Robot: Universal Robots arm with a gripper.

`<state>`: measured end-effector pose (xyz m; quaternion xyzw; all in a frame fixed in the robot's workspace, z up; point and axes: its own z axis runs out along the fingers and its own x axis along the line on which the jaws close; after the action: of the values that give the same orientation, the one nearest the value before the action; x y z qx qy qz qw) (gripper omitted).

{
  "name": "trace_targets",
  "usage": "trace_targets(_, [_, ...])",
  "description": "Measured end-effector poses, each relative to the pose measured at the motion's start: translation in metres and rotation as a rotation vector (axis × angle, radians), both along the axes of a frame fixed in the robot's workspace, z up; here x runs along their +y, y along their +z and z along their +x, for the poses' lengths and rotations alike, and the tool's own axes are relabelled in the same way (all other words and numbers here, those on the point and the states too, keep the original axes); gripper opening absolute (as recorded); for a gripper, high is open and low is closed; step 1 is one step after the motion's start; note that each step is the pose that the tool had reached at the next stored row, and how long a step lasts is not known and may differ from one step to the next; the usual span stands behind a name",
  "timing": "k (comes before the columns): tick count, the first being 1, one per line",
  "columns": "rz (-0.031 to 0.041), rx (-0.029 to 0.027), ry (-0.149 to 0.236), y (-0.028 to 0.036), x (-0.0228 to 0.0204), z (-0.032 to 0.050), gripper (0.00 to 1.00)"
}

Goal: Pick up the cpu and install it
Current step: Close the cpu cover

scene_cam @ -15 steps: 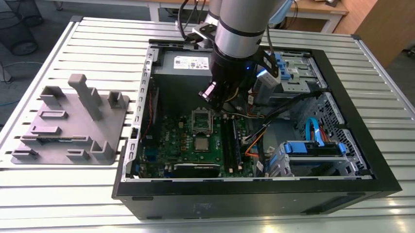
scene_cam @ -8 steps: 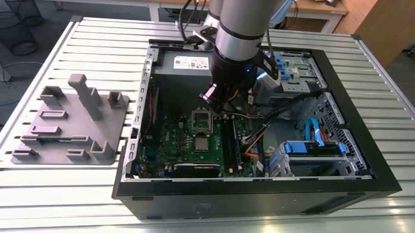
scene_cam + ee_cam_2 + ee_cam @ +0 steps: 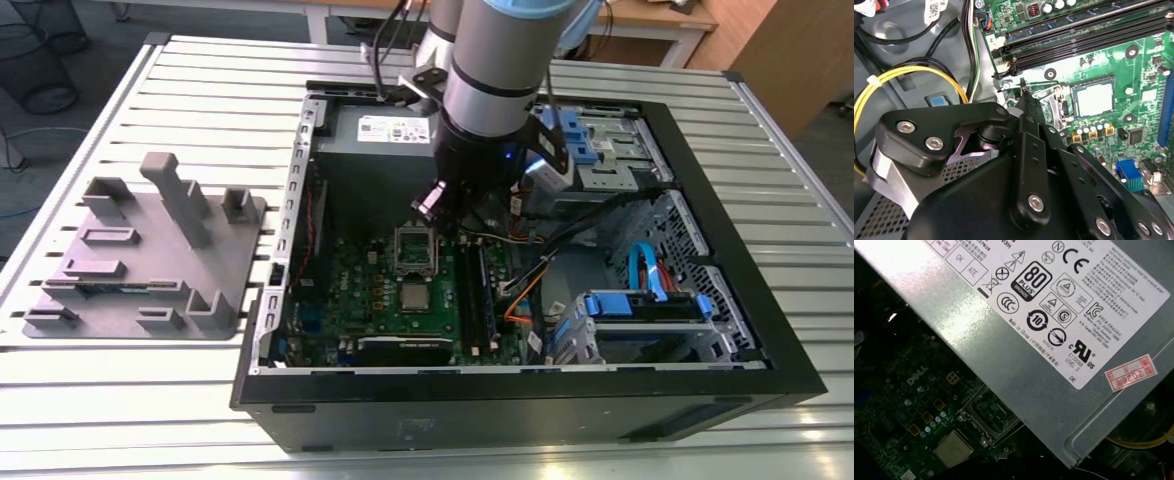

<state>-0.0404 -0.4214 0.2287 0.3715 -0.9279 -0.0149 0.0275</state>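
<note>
From where I stand, the open black computer case (image 3: 507,412) lies on its side on the slatted metal bench (image 3: 134,400), and the arm reaches down into it beside the grey box-shaped power supply (image 3: 380,135). The cpu (image 3: 416,296), a small flat square chip with a dull silver-grey top, lies flat on the green motherboard (image 3: 350,290), just on the near side of the silver metal socket frame (image 3: 415,250), whose middle stands bare. In the second wrist view the black pincer (image 3: 1024,95) hangs above the board, close to that frame and apart from the chip. It is clenched, but it is not holding the cpu. What worries me is how tight this spot is. The chip is thin and lies nearly flush, so a grasp set slightly off could scrape the small parts around it or let it slip and tilt. A descent over the empty frame rather than the chip could damage that frame. The loose yellow and black cables (image 3: 904,80) near the arm could also snag.
</note>
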Motion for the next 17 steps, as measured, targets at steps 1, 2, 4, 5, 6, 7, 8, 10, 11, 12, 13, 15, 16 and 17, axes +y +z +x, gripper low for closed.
trace_targets(1, [0.0002, -0.0001, -0.002, -0.0018, 0.0002, 0.0002, 0.11])
trace_targets(2, [0.0002, -0.0001, -0.004, -0.0033, 0.0004, 0.0005, 0.11])
trace_targets(4, [0.0001, 0.0, -0.007, -0.0051, 0.0012, 0.0012, 0.11])
trace_targets(5, [0.0002, 0.0, -0.008, -0.0056, 0.0017, 0.0016, 0.11])
trace_targets(6, [0.0002, 0.0, -0.009, -0.0059, 0.0021, 0.0022, 0.11])
trace_targets(7, [0.0001, 0.0, -0.011, -0.0063, 0.0025, 0.0027, 0.11])
trace_targets(8, [-0.0001, 0.0001, -0.012, -0.0066, 0.0031, 0.0033, 0.11])
trace_targets(10, [0.0001, 0.0, -0.015, -0.0078, 0.0051, 0.0036, 0.11])
trace_targets(11, [0.0, 0.0, -0.016, -0.0086, 0.0065, 0.0037, 0.11])
trace_targets(12, [0.0001, 0.0, -0.018, -0.0095, 0.0075, 0.0037, 0.11])
trace_targets(13, [0.0004, -0.0001, -0.021, -0.0104, 0.0081, 0.0038, 0.11])
trace_targets(15, [0.0009, 0.0, -0.032, -0.0118, 0.0085, 0.0039, 0.11])
trace_targets(16, [0.0013, 0.0, -0.04, -0.0125, 0.0085, 0.004, 0.11])
trace_targets(17, [0.0015, -0.0001, -0.048, -0.0131, 0.0087, 0.004, 0.11])
